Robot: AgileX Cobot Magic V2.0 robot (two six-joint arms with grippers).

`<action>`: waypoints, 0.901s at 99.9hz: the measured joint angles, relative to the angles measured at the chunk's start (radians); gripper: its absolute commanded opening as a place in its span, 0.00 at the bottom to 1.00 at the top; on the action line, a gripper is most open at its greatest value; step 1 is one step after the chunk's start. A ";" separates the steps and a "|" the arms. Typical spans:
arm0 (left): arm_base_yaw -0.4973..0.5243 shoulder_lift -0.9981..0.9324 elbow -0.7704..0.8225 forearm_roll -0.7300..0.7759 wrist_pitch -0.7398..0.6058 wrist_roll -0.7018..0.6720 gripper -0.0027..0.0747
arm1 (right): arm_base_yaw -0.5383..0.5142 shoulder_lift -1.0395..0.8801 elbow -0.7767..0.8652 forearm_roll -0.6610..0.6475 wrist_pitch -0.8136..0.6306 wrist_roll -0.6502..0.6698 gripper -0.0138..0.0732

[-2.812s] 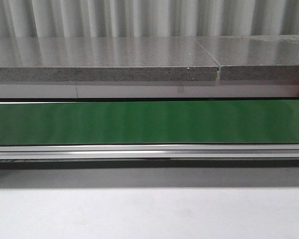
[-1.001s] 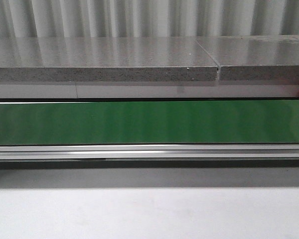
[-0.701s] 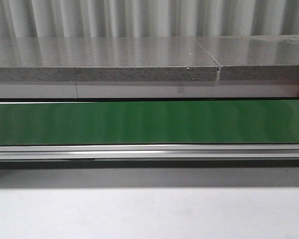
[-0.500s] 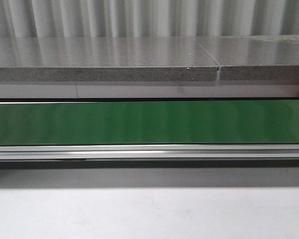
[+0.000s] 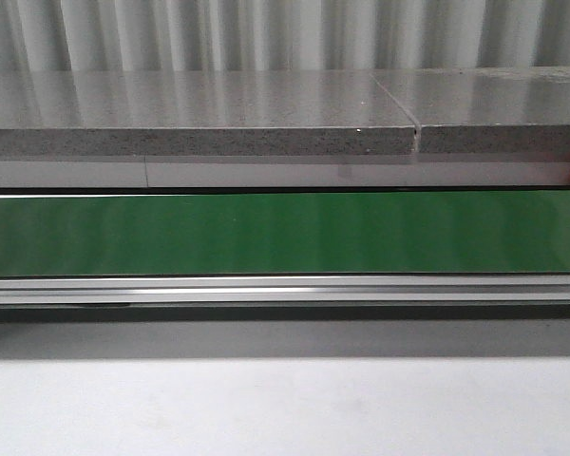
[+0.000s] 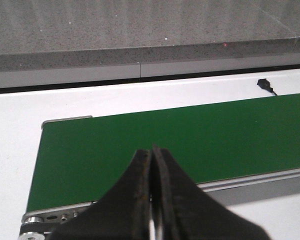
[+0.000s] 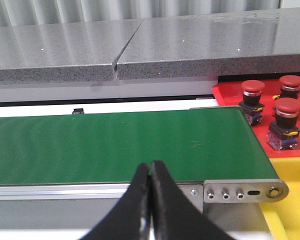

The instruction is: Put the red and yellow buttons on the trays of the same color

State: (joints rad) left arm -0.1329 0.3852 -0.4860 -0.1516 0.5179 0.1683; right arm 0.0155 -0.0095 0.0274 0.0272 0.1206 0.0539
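Nothing changed across the front views of the last few seconds: same bare green conveyor belt (image 5: 285,233), same grey stone ledge (image 5: 199,123) behind it, no button arriving. Hence a waiting phase by the look of it, with no sorting move in hand.

Left gripper (image 6: 151,165) pressed shut, empty, poised over the near edge of the belt close to its roller end. Right gripper (image 7: 150,176) likewise closed on nothing, above the near rail at the belt's other end.

Three red buttons (image 7: 289,107) standing upright on the red tray (image 7: 230,92) just beyond that end of the belt, close together, apparently already sorted. Yellow tray (image 7: 290,200) adjoining the red one, nearer the right gripper; a yellow button partly visible on it. A sliver of red also at the right edge of the belt in the front view.

Small black plug (image 6: 264,84) on the white desk (image 6: 15,120) behind the belt, well clear. Nothing obstructing either gripper; jaws would need to open before any pickup.
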 measured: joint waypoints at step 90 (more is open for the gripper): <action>0.000 -0.277 0.402 0.124 -0.432 -0.025 0.01 | 0.000 0.000 0.000 0.000 0.000 0.000 0.08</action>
State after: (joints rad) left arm -0.1329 0.1083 -0.0844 -0.0279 0.0862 0.1428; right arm 0.0155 -0.0095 0.0274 0.0272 0.1206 0.0539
